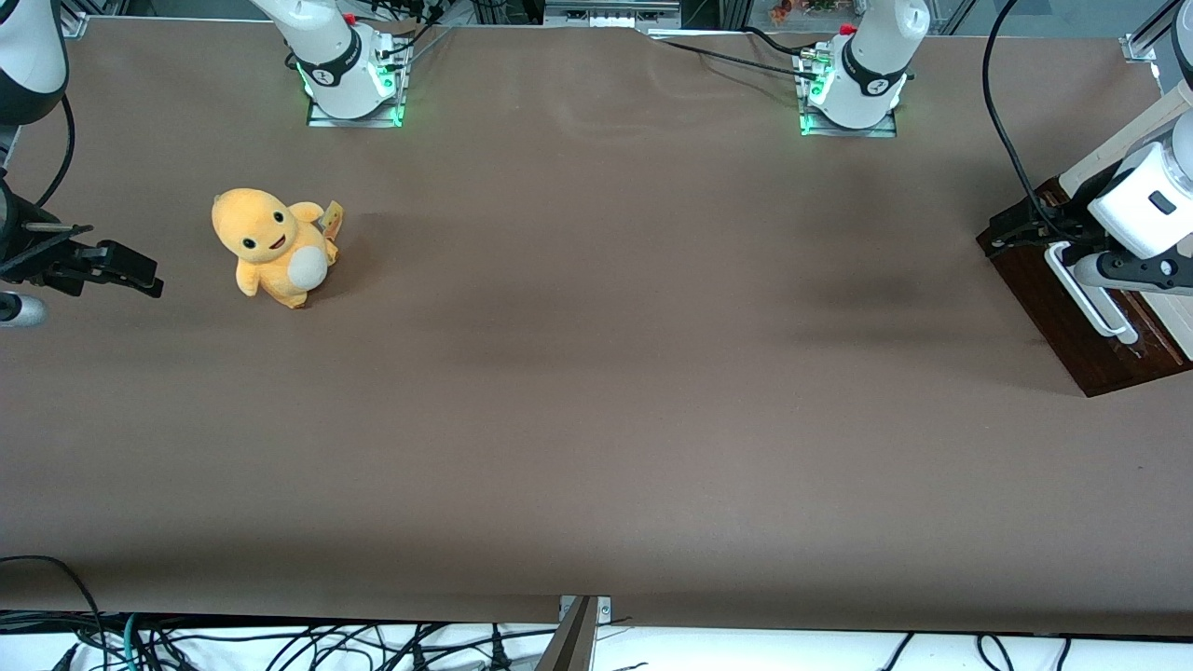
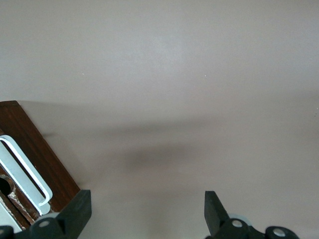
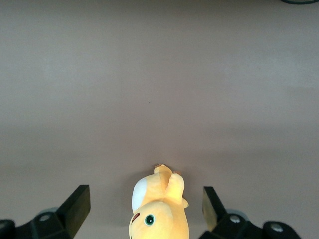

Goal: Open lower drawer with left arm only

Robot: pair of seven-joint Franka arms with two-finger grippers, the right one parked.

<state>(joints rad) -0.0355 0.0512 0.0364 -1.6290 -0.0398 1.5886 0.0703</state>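
- The drawer (image 1: 1072, 308) sits at the working arm's end of the bench (image 1: 596, 419); its dark front and white handle (image 1: 1086, 294) face the bench.
- The claw (image 2: 144, 216) hangs spread wide, holding nothing, just beside the handle — one finger (image 2: 75, 211) close to the handle's end (image 2: 44, 201).
- Risk: closing from here would likely miss or only clip the bar's end, so a pull could slip off.
- A skewed pull might drag the whole unit.
- Drawer contents — not visible.
- The plush (image 1: 273, 244) lies well apart, toward the parked arm's end.

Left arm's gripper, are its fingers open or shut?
Open: the gripper beside the lower drawer shows fingers spread wide, nothing between them.
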